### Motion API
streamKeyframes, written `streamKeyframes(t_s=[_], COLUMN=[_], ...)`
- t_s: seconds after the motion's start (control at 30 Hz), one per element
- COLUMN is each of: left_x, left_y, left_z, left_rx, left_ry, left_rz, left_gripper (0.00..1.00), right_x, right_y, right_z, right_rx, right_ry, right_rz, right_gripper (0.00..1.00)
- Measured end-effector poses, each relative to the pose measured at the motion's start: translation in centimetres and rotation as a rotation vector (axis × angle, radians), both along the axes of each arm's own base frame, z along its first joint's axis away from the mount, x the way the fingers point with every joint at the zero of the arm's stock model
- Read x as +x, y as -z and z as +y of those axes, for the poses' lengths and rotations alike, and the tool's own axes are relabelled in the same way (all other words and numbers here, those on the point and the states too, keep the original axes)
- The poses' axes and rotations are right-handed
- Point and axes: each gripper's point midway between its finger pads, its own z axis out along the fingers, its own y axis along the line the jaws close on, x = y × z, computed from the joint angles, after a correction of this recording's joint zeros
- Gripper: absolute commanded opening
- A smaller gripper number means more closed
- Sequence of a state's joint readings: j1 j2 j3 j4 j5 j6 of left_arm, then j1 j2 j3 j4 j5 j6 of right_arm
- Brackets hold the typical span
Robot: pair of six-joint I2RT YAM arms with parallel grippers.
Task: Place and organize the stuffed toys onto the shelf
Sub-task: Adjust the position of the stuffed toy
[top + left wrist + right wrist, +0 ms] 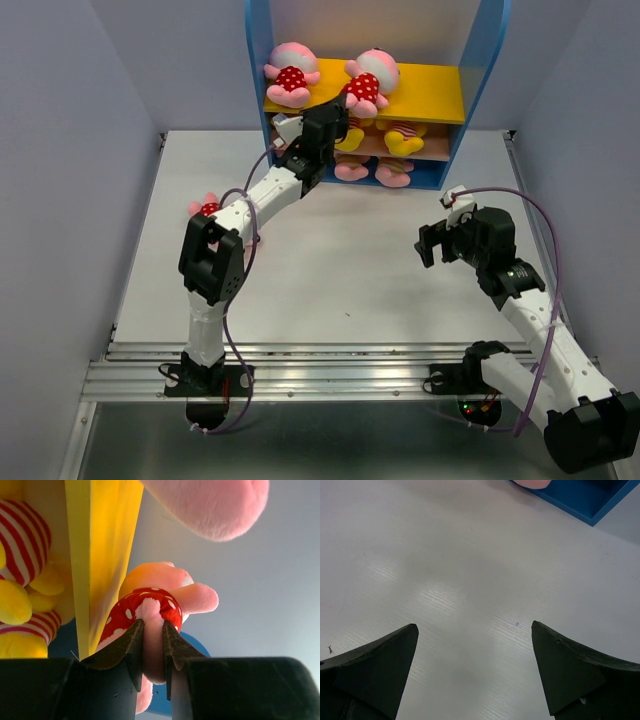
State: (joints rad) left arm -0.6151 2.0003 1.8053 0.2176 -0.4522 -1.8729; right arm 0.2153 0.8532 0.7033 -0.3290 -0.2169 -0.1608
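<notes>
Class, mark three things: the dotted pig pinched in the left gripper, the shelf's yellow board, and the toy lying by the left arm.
Pinched pig (167, 607): left wrist view, on its red dotted outfit.
Yellow board (432, 92): top view, on its bare right end.
Loose toy (207, 208): top view, on its red patch.

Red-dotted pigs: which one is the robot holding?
The right-hand one on the yellow board, pinched in the left gripper; its twin sits free beside it, another lies on the table.

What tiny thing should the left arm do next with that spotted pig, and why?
Probably open the left gripper and let go: it pinches the pig in the red dotted outfit, which already seems to sit on the yellow board beside another pig.
</notes>
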Motion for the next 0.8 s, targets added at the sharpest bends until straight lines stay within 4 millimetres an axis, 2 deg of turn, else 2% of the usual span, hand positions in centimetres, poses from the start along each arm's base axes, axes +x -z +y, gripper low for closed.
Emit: streamKeyframes(t_s=[0.17, 0.4, 0.8], left_x=[0.3, 0.3, -0.7], left_y=[0.6, 0.6, 1.4], left_z=[1.1, 1.6, 0.8], left_rx=[-0.022, -0.064, -0.051], left_ry=[-0.061, -0.108, -0.148], left_rz=[0.026, 0.034, 0.053], left_gripper=[0.0, 0.0, 0.04], right_x=[0.0, 0.0, 0.2], right_y=[0.0, 0.2, 0.3], right_z=[0.0, 0.0, -0.3], right_rx=[0.0, -0.002, -0.003], right_ry=[0.0, 0.0, 0.012], right_rz=[0.0, 0.007, 0.011], right_gripper=[1.0, 1.0, 1.0])
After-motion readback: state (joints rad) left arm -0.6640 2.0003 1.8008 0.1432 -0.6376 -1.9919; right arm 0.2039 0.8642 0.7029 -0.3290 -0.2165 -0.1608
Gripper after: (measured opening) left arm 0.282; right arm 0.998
